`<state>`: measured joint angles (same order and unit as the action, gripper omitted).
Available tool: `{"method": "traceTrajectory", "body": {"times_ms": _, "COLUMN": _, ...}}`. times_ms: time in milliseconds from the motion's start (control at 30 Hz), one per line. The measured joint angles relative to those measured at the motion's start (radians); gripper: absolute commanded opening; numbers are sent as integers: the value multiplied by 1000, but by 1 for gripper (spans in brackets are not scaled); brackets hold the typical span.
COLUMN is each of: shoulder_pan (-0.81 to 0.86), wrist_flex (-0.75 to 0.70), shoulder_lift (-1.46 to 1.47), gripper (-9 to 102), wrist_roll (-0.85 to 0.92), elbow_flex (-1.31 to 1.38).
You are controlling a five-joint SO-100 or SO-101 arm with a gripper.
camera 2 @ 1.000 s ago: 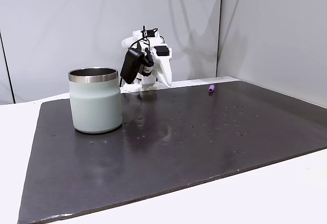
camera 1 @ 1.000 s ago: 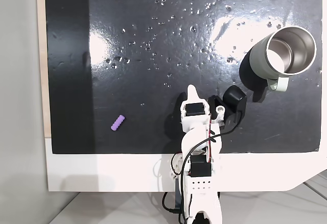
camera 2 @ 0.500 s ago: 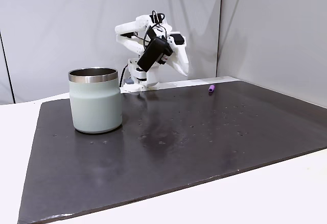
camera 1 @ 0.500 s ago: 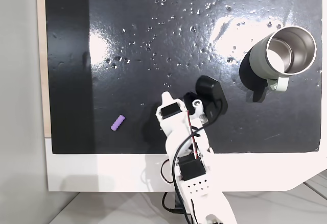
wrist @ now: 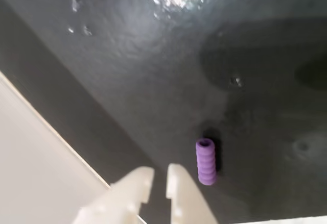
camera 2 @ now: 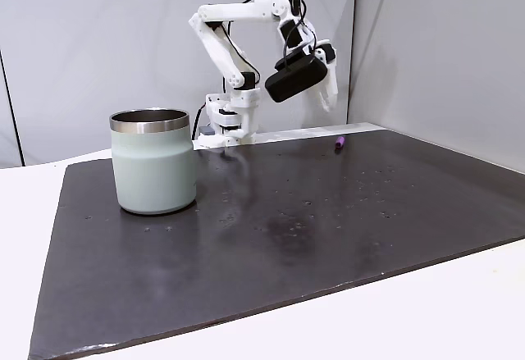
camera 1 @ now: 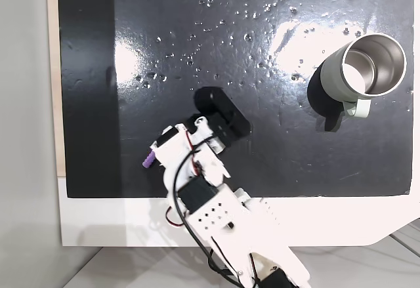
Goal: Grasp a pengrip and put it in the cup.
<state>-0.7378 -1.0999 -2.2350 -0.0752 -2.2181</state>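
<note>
A white gripper (wrist: 156, 175) is seen in the wrist view above a glossy black mat (camera 1: 262, 52), its fingers nearly together with only a thin gap, nothing held. The purple pengrip (wrist: 206, 160) lies flat on the mat just right of the fingertips in that view, near the mat's edge. The cup (camera 1: 365, 66) stands well apart at the far corner. If lowered as it is, the pengrip could be missed or rolled off the mat, since the fingers are offset and barely parted.
</note>
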Motion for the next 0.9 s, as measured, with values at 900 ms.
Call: {"method": "traceTrajectory", "body": {"times_ms": 900, "shoulder_pan": -285, "wrist_flex": 78, "shoulder_lift": 486, "gripper": 22, "wrist_roll": -21, "elbow_flex": 92}}
